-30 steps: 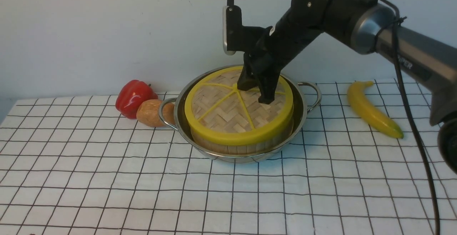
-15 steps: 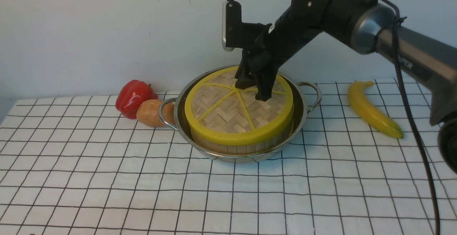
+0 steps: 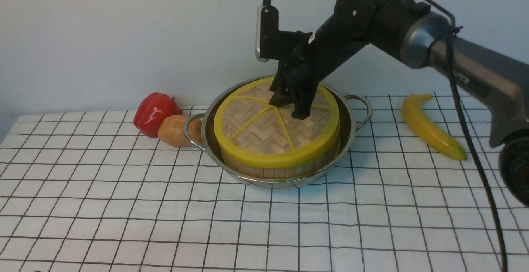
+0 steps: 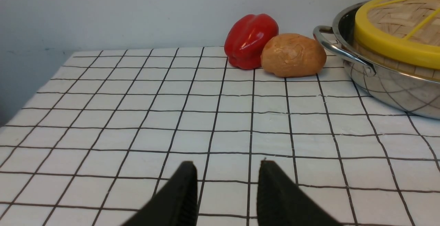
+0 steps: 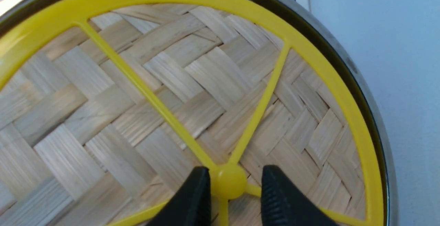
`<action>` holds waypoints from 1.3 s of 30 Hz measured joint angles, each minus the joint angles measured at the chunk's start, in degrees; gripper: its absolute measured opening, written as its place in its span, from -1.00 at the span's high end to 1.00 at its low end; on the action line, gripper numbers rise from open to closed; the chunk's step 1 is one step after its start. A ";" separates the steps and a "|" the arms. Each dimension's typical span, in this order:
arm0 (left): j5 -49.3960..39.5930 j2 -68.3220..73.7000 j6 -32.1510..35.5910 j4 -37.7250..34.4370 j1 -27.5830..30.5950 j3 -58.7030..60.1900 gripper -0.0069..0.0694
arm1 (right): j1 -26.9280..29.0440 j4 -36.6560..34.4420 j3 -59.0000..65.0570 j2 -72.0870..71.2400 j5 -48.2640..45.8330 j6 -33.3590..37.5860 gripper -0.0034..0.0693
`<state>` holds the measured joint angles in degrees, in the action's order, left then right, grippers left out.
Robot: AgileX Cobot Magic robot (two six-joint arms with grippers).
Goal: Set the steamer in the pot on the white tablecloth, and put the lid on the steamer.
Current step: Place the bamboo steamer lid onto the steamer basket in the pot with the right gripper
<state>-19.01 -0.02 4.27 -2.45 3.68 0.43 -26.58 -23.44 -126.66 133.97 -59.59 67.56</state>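
Note:
The pot [image 3: 350, 141] stands on the white tablecloth [image 3: 165, 222] with the steamer [image 3: 264, 171] inside it. The lid [image 3: 268, 133] lies flat on the steamer, so the steamer's contents are hidden. My right gripper [image 3: 291, 107] hovers just over the lid's centre. In the right wrist view the right gripper [image 5: 235, 171] is open, its fingers standing either side of the yellow hub [image 5: 228, 182] with small gaps. My left gripper [image 4: 227, 166] shows only in the left wrist view, open and empty, low over the cloth, well off to the left of the pot [image 4: 385, 92].
A red pepper [image 3: 155, 113] and a brown potato [image 3: 175, 130] lie against the pot's left handle [image 3: 189, 133]. A banana [image 3: 430, 127] lies to the right of the pot. A pale wall stands close behind the table.
The right gripper's jaws have opened off the lid's hub and the hand has shifted slightly. The lid stays on the steamer.

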 joint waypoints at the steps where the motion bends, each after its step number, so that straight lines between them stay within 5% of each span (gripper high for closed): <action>1: 0.00 0.00 0.00 0.00 0.00 0.00 0.18 | 0.00 0.00 0.00 0.05 0.00 -0.13 0.26; 20: 0.00 0.00 0.00 0.00 0.00 0.00 0.18 | 0.00 0.00 0.00 0.46 0.34 -1.01 0.27; 27: 0.00 0.00 0.00 0.00 0.00 0.00 0.18 | 0.00 2.03 0.00 0.46 0.39 -1.27 0.54; 39: 0.00 0.00 0.00 0.00 0.00 0.00 0.18 | 0.00 4.14 -0.17 0.46 -0.61 -2.55 0.70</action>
<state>-19.01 -0.02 4.27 -2.45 3.68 0.43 -26.58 -19.30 -126.84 134.43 -60.20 65.02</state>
